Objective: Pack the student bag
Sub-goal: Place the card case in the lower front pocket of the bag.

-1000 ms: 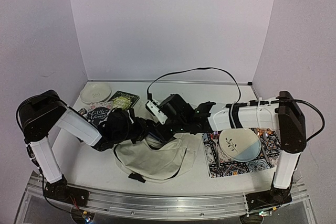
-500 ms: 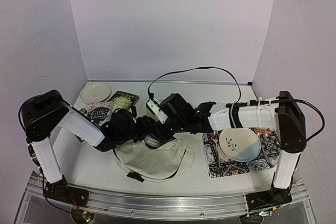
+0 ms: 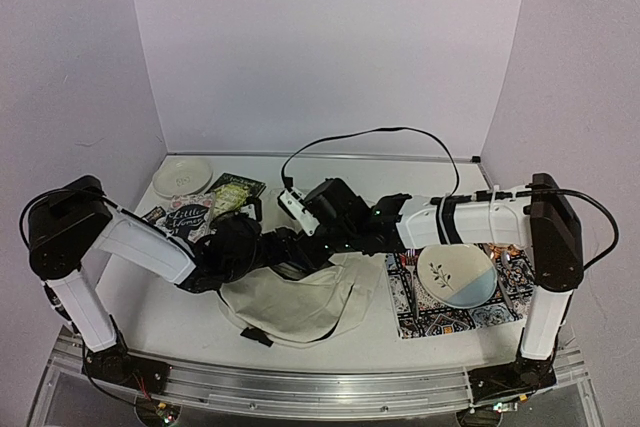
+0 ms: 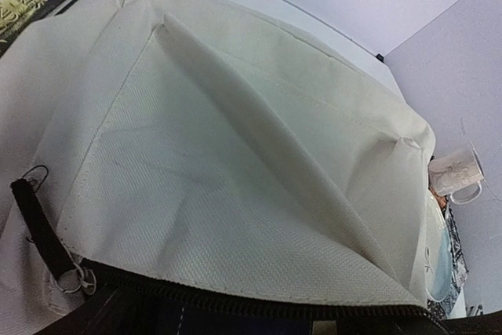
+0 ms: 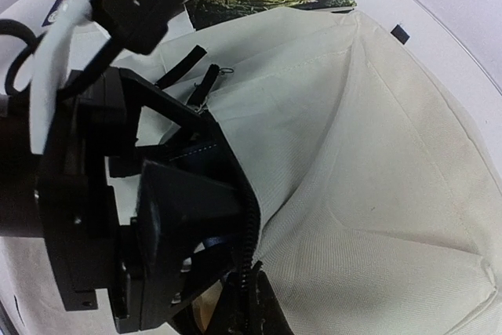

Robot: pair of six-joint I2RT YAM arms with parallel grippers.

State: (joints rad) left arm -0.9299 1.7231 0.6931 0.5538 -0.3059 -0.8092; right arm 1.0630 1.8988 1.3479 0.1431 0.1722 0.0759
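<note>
On the white surface [image 3: 180, 322] the right tool [image 5: 239, 297] pinches the edge of the bag [image 3: 300, 302]. Nobody can tell if the left tool [image 3: 272, 248] is open.

White plate [image 3: 181, 176] and 2 books [image 3: 237, 190] lie left, bluish plate [image 3: 457, 276] on patterned mat [image 3: 420, 315]

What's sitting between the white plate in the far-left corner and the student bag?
In the top view, a dark book and a green book lie there, with the left arm stretched past them to the student bag.
</note>
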